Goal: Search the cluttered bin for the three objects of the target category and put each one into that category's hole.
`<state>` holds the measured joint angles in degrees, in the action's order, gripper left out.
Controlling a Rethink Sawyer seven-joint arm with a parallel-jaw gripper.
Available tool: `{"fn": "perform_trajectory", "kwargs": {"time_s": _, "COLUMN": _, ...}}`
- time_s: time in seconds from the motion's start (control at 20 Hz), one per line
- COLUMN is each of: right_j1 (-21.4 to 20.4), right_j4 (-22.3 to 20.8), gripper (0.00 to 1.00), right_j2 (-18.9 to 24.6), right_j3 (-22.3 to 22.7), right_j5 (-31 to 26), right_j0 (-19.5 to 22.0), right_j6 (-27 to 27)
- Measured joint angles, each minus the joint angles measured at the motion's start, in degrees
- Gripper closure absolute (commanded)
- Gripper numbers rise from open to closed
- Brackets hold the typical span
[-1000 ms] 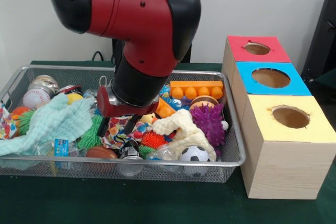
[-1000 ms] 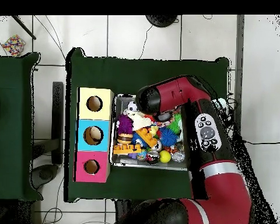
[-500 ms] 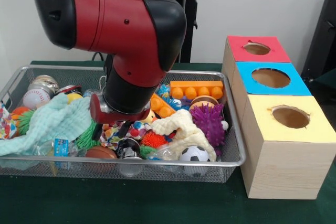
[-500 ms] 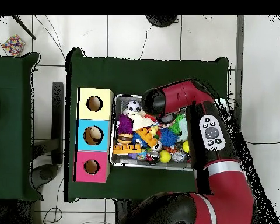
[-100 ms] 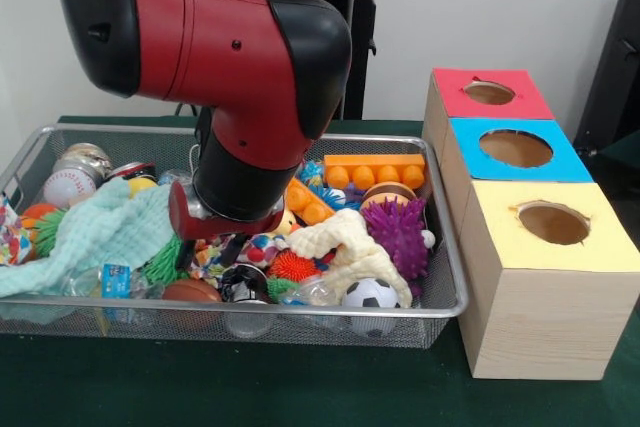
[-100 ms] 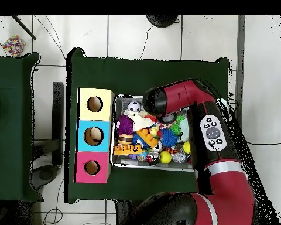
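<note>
The wire-mesh bin (image 5: 440,292) is a shallow rectangular tray of fine metal grid standing on the dark green cloth-covered table (image 5: 300,392). Its contents are mixed in texture: a soft, pale mint knitted cloth (image 5: 105,232) on the left; a stitched white baseball (image 5: 68,187) near the left rear corner; a purple rubber spiky ball (image 5: 397,232); a small orange spiky ball (image 5: 292,266); a green fringed soft toy (image 5: 168,262); a cream knotted rope toy (image 5: 350,247); a glossy black-and-white miniature soccer ball (image 5: 371,295) at the front wall; a smooth brown football-shaped ball (image 5: 193,291); and an orange moulded plastic block with round studs (image 5: 375,171) at the rear.

Beside the bin stands a row of three wooden boxes, each with a circular hole in a coloured top: a red box (image 5: 488,94), a blue box (image 5: 515,149) and a yellow box (image 5: 555,225).

The target category cannot be determined; all candidate objects lie inside the bin. The gripper (image 5: 212,250) sits low among the clutter at the centre front of the bin, between the green fringed toy and the orange spiky ball, directly above a patterned multicoloured item. The fingers are dark, slim and point downward; they are spread apart and holding nothing.

The arm (image 5: 220,57) is red with black joint covers. It descends from above, the wrist nearly vertical over the bin. In the overhead view the arm (image 6: 216,140) bends across the bin's outer side.
</note>
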<state>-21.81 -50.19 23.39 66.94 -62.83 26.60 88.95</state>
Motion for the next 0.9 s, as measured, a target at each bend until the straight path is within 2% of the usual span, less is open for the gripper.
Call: {"fn": "perform_trajectory", "kwargs": {"time_s": 0.9, "right_j1": 0.72, "right_j4": -0.01, "gripper": 1.00, "right_j2": 0.00, "right_j3": -0.81, "right_j5": -0.02, "right_j0": -0.01, "right_j6": -0.04}}
